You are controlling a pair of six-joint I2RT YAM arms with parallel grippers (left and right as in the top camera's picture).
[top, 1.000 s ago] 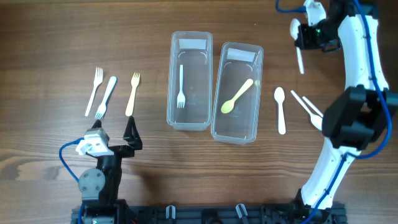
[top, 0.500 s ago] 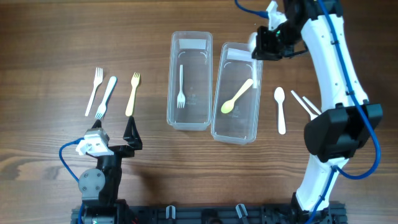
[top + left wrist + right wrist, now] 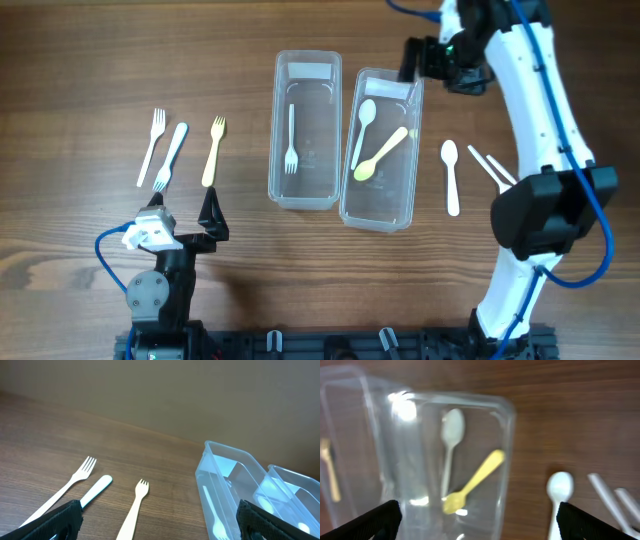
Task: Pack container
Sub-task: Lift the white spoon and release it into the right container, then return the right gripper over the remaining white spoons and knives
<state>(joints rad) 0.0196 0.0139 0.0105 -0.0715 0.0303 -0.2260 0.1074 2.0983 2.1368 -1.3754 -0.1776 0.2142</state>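
Note:
Two clear containers stand side by side. The left container (image 3: pixel 318 196) holds a white fork (image 3: pixel 291 140). A yellow spoon (image 3: pixel 381 154) and a white spoon (image 3: pixel 363 122) lie in the right container (image 3: pixel 410 150). My right gripper (image 3: pixel 418 60) hovers open and empty above that container's far end. The right wrist view shows both spoons, white spoon (image 3: pixel 451 445) and yellow spoon (image 3: pixel 472 482), below my right gripper (image 3: pixel 480 522). My left gripper (image 3: pixel 183 210) rests open near the front left, with nothing between its jaws. Just ahead of my left gripper (image 3: pixel 157 525) lies a cream fork (image 3: pixel 134 510).
On the table to the left lie a white fork (image 3: pixel 152 145), a second white fork (image 3: pixel 170 157) and the cream fork (image 3: pixel 213 150). To the right of the containers lie a white spoon (image 3: pixel 451 175) and two white utensils (image 3: pixel 493 168).
My right arm swung left from the far right corner to over the right container. Its gripper opened, and the white spoon it carried now lies inside. The left arm stayed still.

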